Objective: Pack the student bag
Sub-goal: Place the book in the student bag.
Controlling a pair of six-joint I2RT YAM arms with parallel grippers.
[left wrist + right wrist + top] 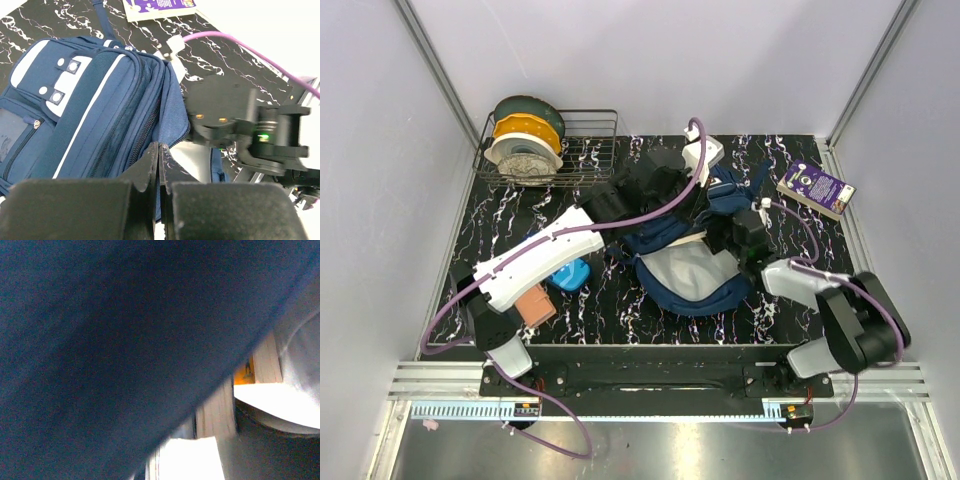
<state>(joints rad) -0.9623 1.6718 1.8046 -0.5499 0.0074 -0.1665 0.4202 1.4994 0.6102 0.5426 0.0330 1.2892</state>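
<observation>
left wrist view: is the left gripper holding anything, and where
Cannot be told: the shut left gripper is at the open edge of the large navy blue fabric backpack; no pinch shows.

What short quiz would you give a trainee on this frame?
1. True or false: the purple book lies on the table, outside the backpack.
2. The left gripper is: A wide open; B shut; C out of view.
3. What holds the plates and bowls?
Key: 1 true; 2 B; 3 the wire rack.
</observation>
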